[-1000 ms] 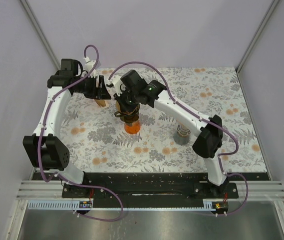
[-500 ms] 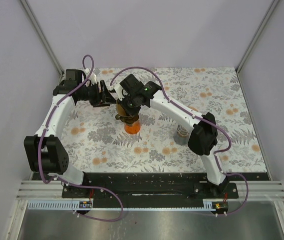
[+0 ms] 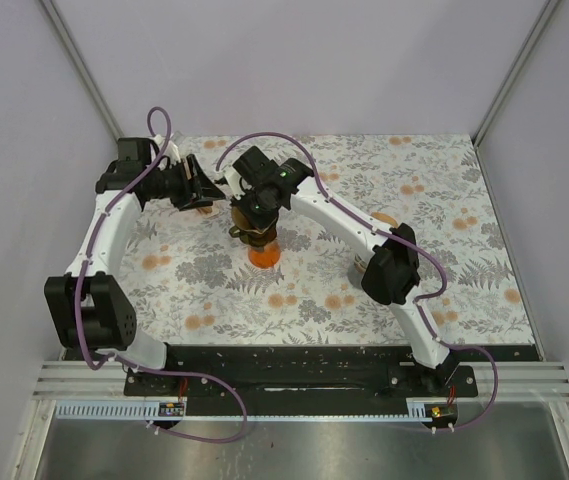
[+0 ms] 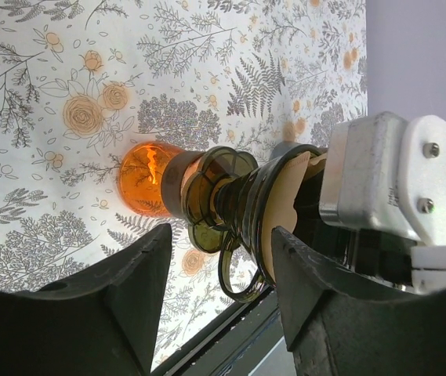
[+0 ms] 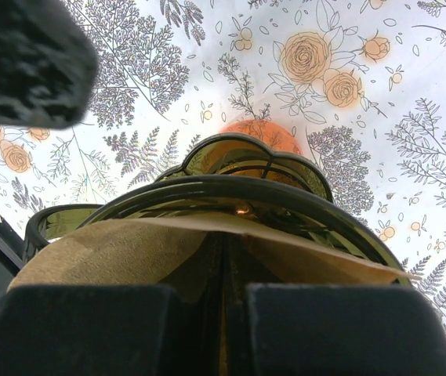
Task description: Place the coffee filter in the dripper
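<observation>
Right wrist view: my right pincer (image 5: pixel 224 307) pinches the filter (image 5: pixel 105 251), which I judge partly seated in the dripper (image 5: pixel 207 186). My left pincer (image 4: pixel 221 239) hangs open beside it; letting go is left.

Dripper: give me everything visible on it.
The dark olive-green translucent cone dripper, which looks like plastic, stands upright on an orange glass vessel, with its scalloped base flange seated on top. A loop handle sticks out from one side. A tan paper coffee filter sits inside its wide round rim, pinched by the right gripper.
</observation>
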